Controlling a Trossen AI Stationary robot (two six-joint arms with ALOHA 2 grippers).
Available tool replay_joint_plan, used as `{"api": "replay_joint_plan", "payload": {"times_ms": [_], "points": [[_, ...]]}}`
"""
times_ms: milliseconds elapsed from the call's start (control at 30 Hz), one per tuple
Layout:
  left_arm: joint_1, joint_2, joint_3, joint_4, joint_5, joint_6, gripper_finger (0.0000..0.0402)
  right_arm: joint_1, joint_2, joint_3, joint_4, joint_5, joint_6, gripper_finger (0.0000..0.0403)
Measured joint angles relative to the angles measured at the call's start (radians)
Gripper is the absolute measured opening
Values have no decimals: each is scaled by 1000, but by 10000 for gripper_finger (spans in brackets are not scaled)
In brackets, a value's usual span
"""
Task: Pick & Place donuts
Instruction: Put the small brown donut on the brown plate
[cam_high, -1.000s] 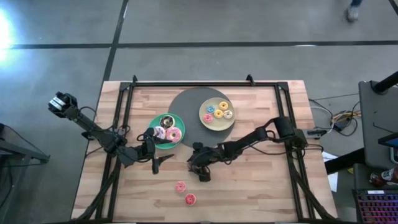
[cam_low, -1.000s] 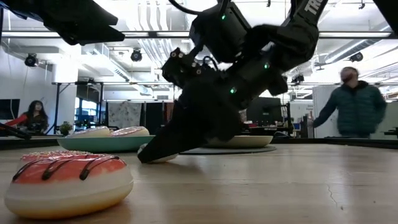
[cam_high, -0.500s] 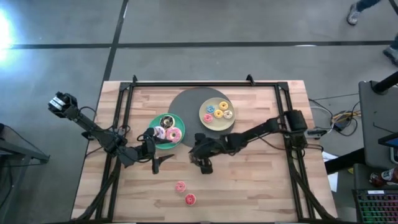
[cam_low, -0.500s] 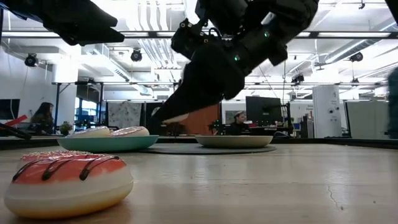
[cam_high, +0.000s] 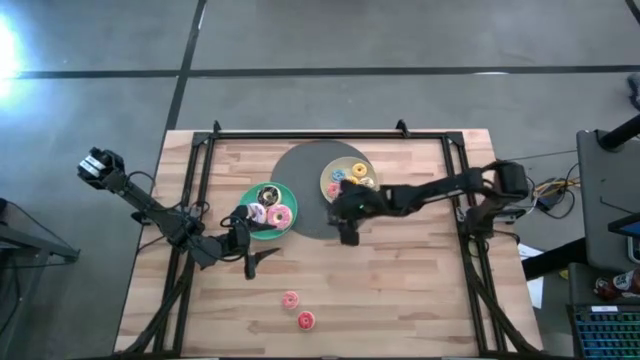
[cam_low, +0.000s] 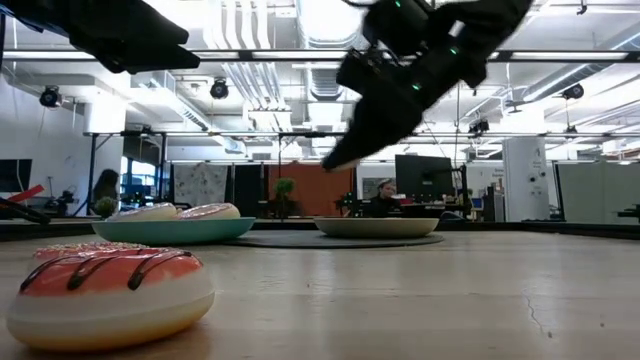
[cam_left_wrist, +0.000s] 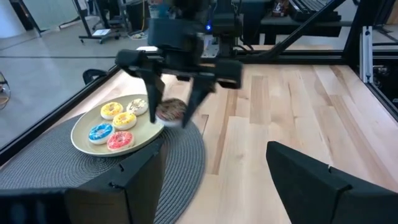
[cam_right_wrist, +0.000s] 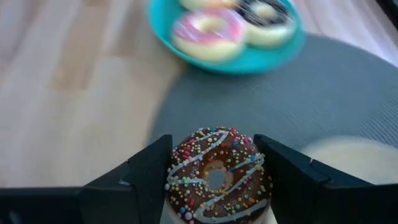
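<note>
My right gripper (cam_high: 347, 230) hangs over the grey round mat (cam_high: 300, 170), just beside the pale-yellow plate (cam_high: 345, 160), shut on a brown sprinkled donut (cam_right_wrist: 217, 174). Several tiny donuts (cam_left_wrist: 118, 124) lie on that plate. The teal plate (cam_high: 245, 200) carries a pink donut (cam_high: 279, 216), a white-lilac one and a dark one. Two small donuts (cam_high: 290, 299) (cam_high: 306, 320) lie flat on the wood near the near edge; the red one (cam_low: 110, 295) fills the low view's foreground. My left gripper (cam_left_wrist: 217, 180) waits open, raised, near the teal plate's near side. My right gripper pinches the brown donut by two opposite sides of its outer rim (cam_right_wrist: 171, 180), one finger (cam_right_wrist: 140, 177) on each side. The fingers come from above, pointing down. The donut (cam_left_wrist: 170, 111) is lifted clear above the mat's edge, iced face up toward the wrist.
A black frame rail runs round the wooden table (cam_high: 400, 290). The right arm stretches across the table from the right, over the pale plate's near part. Bare wood lies on the near right half. The room behind holds desks and screens.
My right gripper has risen from the table with the brown donut shut between its fingers and travelled toward the far edge and a little right, from the bare wood to above the mat beside the pale-yellow plate. The donut is now lifted clear.
</note>
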Motion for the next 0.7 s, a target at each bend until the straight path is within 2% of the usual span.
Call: {"api": "replay_joint_plan", "payload": {"times_ms": [200,333,467,700], "points": [[0,0,0,4,-10,5,252,-111,-129,-193,119,0,34,214],[1,0,0,7,-15,5,252,-186,-160,-297,255,-1,72,214],[1,0,0,7,-29,5,252,-213,-138,-332,337,-32,102,214],[2,0,0,14,-34,6,252,-213,-32,-309,365,-37,104,214]]}}
